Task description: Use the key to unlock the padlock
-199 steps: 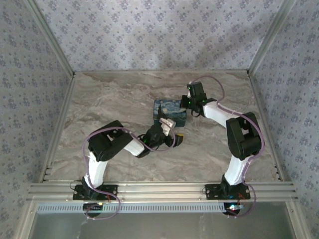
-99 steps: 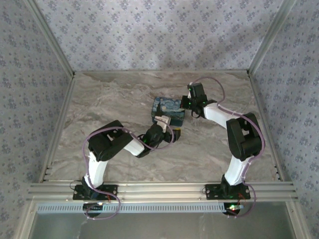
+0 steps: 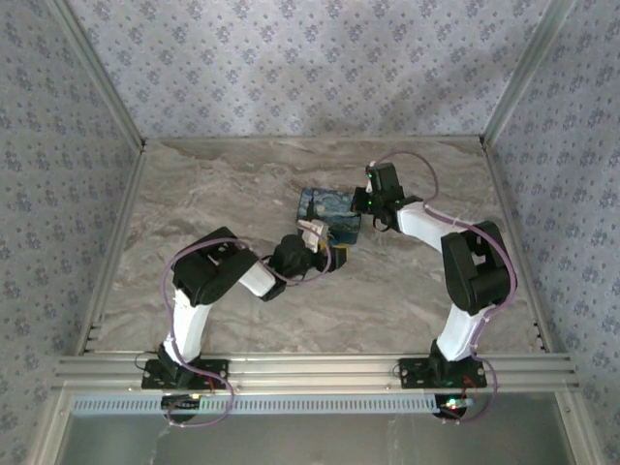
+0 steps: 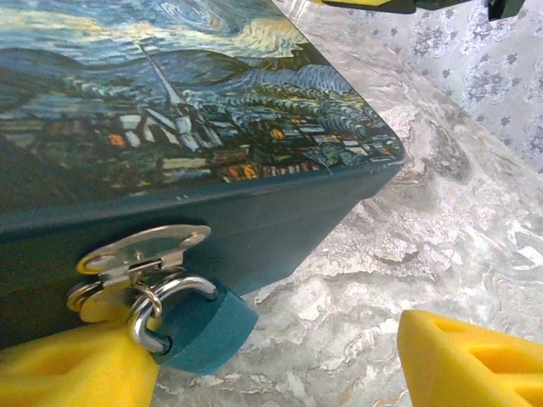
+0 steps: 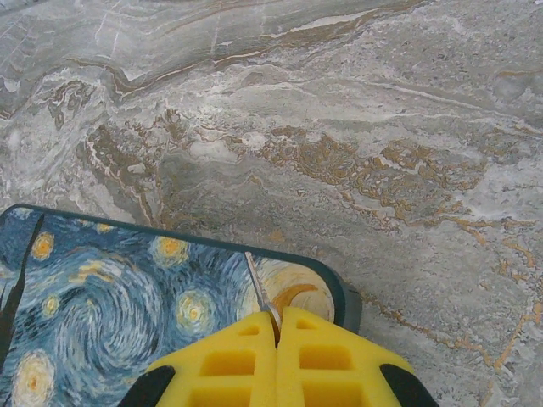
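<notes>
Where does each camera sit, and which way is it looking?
Top: high behind the arms, looking down on the table, tin, left arm and right arm.
Left wrist: low by the tin's front, facing the padlock; open yellow jaws at the bottom.
Right wrist: above the tin's corner, looking down; yellow jaws shut on the key.
All three share the tin.

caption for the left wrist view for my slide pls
Teal-bodied padlock hanging from the hasp of a Starry Night tin, close beside one open yellow jaw of the left gripper.

Tin (image 3: 329, 215) sits mid-frame on the table (image 3: 213, 194) from above; padlock (image 4: 204, 326) hanging lower left off its front wall; key (image 5: 257, 280) over its corner, bottom centre.
</notes>
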Tool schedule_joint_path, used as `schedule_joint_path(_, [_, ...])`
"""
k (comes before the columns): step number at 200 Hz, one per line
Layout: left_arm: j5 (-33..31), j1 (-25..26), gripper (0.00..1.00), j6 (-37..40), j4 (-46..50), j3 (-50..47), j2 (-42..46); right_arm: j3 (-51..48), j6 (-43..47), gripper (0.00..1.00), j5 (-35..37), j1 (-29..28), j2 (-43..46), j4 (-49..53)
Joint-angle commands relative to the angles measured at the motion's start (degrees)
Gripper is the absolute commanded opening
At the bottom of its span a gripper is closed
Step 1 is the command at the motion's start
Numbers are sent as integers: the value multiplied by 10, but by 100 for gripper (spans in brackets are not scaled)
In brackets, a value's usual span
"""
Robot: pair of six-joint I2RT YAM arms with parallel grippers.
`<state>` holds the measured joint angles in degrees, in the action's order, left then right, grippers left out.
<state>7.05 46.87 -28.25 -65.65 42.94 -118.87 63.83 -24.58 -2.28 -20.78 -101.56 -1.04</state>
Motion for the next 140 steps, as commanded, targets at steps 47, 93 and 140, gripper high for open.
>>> schedule_joint_path(47, [57, -44, 67, -150, -149, -13, -51, -23, -8, 0, 6, -3, 21, 23])
schedule_joint_path(93, [66, -53, 59, -166, -145, -26, -48, -31, -9, 0, 5, -1, 24, 17])
schedule_joint_path(140, [80, -60, 43, -171, -136, -40, -46, -37, -11, 0, 4, 1, 27, 12])
